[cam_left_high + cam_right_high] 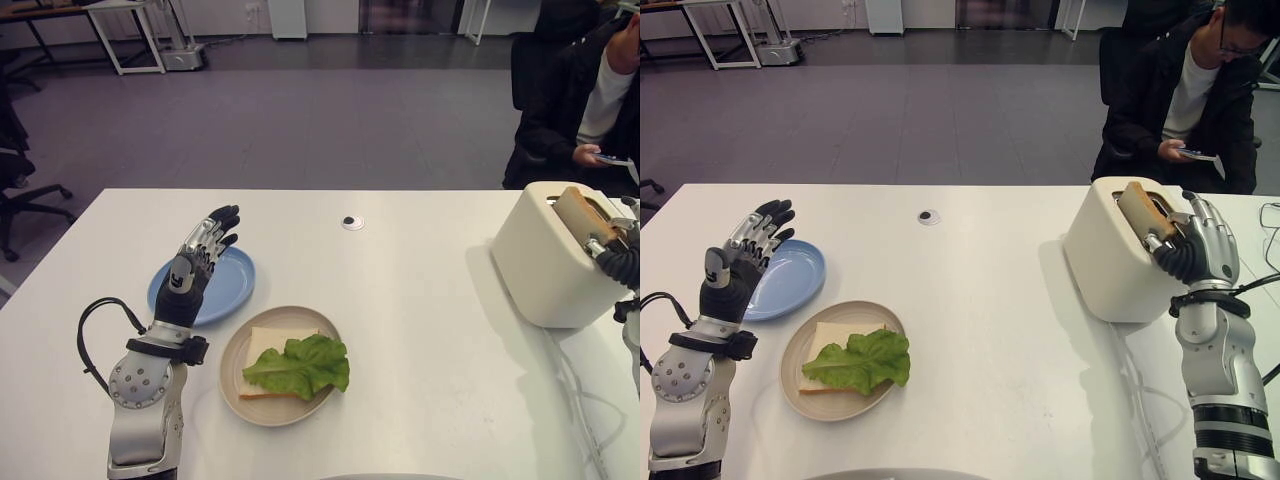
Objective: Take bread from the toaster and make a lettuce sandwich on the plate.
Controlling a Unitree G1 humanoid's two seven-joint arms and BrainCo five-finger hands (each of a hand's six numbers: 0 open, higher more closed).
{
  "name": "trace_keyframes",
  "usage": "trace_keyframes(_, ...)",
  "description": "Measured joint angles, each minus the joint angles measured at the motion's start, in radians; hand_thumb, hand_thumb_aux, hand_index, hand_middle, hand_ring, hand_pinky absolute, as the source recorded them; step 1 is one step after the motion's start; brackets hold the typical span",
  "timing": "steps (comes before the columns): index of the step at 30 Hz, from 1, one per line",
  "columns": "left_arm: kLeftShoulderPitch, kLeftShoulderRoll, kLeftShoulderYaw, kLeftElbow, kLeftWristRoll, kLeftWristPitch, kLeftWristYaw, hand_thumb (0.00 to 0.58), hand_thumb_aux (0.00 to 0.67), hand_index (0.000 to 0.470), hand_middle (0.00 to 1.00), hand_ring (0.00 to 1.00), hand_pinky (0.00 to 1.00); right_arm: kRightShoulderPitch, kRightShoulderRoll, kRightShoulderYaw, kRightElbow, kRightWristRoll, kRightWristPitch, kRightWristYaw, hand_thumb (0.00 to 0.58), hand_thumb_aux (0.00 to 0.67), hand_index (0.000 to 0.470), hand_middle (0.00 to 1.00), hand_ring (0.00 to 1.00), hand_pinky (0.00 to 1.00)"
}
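White tabletop [980,330] sits ahead of me, with grey floor [300,120] behind it. Near its right edge stands the toaster [1100,270], a bread slice [1138,212] poking from its slot, and my right robot hand [1205,245] pinches that slice from the right. Near the front edge, the beige plate [235,385] holds a second slice [265,345] topped with lettuce [300,365]. My left robot hand [200,255] hovers, fingers spread, over the blue plate [235,285] toward the left edge.

light: bright, even, indoor, coming from above | table [430,380]: white top very bright across the lower half of the frame | shadows: soft; toaster [545,270] throws a pale one to its left on the table, plate [235,390] a thin one under its lower rim | floor [300,130]: darker grey in the upper half | blue plate [230,285]: faint sheen
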Motion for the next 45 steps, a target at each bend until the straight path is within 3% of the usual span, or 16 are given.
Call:
trace_keyframes(4, 0.000, 0.000, -0.003, 0.010, 0.016, -0.013, 0.000, 0.000, 0.000, 0.000, 0.00, 0.00, 0.00, 0.001, 0.007, 0.002, -0.075, 0.003, 0.017, 0.010, 0.580, 0.670, 0.470, 0.00, 0.00, 0.00)
trace_keyframes(8, -0.001, 0.000, -0.007, 0.014, 0.027, -0.022, 0.000, 0.000, 0.000, 0.000, 0.00, 0.00, 0.00, -0.005, 0.017, -0.077, -0.195, 0.073, 0.019, 0.019, 0.580, 0.670, 0.470, 0.00, 0.00, 0.00)
trace_keyframes(12, -0.001, -0.005, -0.018, 0.017, 0.027, -0.026, 0.000, 0.000, 0.000, 0.000, 0.00, 0.00, 0.00, -0.084, 0.041, -0.175, -0.364, 0.236, 0.028, 0.056, 0.580, 0.670, 0.470, 0.00, 0.00, 0.00)
trace_keyframes(15, -0.005, -0.007, -0.029, 0.018, 0.027, -0.026, 0.001, 0.000, 0.000, 0.000, 0.00, 0.00, 0.00, -0.154, 0.101, -0.180, -0.519, 0.401, 0.101, 0.119, 0.580, 0.670, 0.470, 0.00, 0.00, 0.00)
trace_keyframes(19, -0.013, -0.008, -0.036, 0.022, 0.027, -0.028, 0.003, 0.000, 0.000, 0.000, 0.00, 0.00, 0.00, -0.164, 0.253, 0.004, -0.644, 0.642, 0.313, 0.261, 0.580, 0.670, 0.470, 0.00, 0.00, 0.00)
trace_keyframes(23, -0.034, -0.010, -0.035, 0.027, 0.027, -0.035, 0.009, 0.000, 0.000, 0.000, 0.00, 0.00, 0.00, -0.046, 0.408, 0.348, -0.715, 0.789, 0.509, 0.390, 0.580, 0.670, 0.470, 0.00, 0.00, 0.00)
trace_keyframes(25, -0.038, -0.011, -0.032, 0.030, 0.027, -0.037, 0.018, 0.000, 0.000, 0.000, 0.00, 0.00, 0.00, -0.020, 0.434, 0.470, -0.718, 0.784, 0.537, 0.416, 0.580, 0.670, 0.470, 0.00, 0.00, 0.00)
trace_keyframes(30, -0.051, -0.011, -0.014, 0.043, 0.027, -0.042, 0.033, 0.000, 0.000, 0.000, 0.00, 0.00, 0.00, -0.010, 0.507, 0.757, -0.591, 0.629, 0.510, 0.431, 0.580, 0.670, 0.470, 0.00, 0.00, 0.00)
trace_keyframes(34, -0.054, -0.011, -0.014, 0.043, 0.027, -0.041, 0.036, 0.000, 0.000, 0.000, 0.00, 0.00, 0.00, -0.041, 0.518, 0.860, -0.481, 0.478, 0.419, 0.416, 0.580, 0.670, 0.470, 0.00, 0.00, 0.00)
trace_keyframes(40, -0.041, -0.011, -0.020, 0.030, 0.028, -0.041, 0.035, 0.000, 0.000, 0.000, 0.00, 0.00, 0.00, -0.082, 0.568, 0.937, -0.341, 0.271, 0.282, 0.346, 0.580, 0.670, 0.470, 0.00, 0.00, 0.00)
trace_keyframes(45, -0.005, 0.005, -0.040, 0.021, 0.069, -0.085, 0.000, 0.000, 0.000, 0.000, 0.00, 0.00, 0.00, -0.084, 0.588, 0.932, -0.292, 0.199, 0.217, 0.316, 0.580, 0.670, 0.470, 0.00, 0.00, 0.00)
